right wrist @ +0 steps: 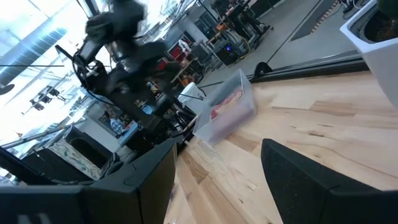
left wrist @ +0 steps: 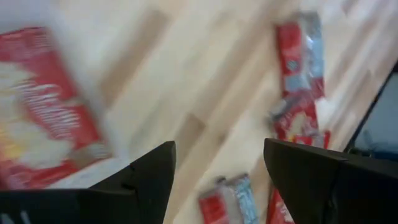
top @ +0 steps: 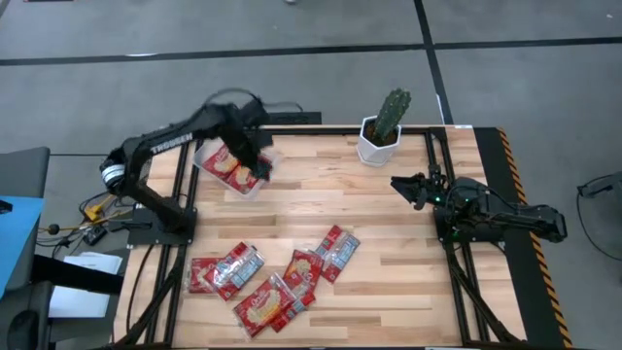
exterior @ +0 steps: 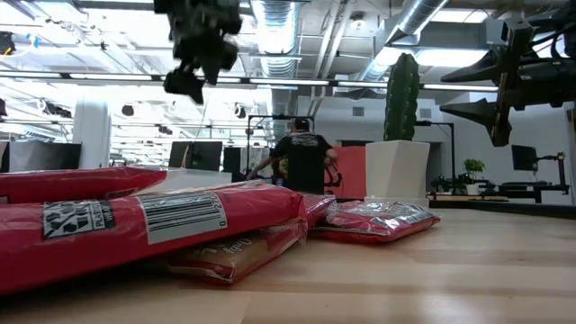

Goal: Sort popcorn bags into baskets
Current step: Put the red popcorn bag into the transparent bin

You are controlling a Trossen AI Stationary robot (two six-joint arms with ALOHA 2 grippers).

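Popcorn bags (top: 275, 275) near front table edge: light, flat, slick; pinch edge. Left gripper (top: 255, 163) spread, empty, over basket (top: 236, 167). Right gripper (top: 404, 187) spread, idle.

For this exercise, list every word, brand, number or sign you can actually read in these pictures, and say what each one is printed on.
"TROSSEN": white letters on the dark left arm, high view.
Barcode and recycling-type symbol on the nearest red popcorn bag, low view; its digits and small print are too small to read.
Brand lettering on the red and cream popcorn bag in the clear plastic tray: blurred, unreadable.

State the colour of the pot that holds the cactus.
The cactus pot is white; the high view shows it best.
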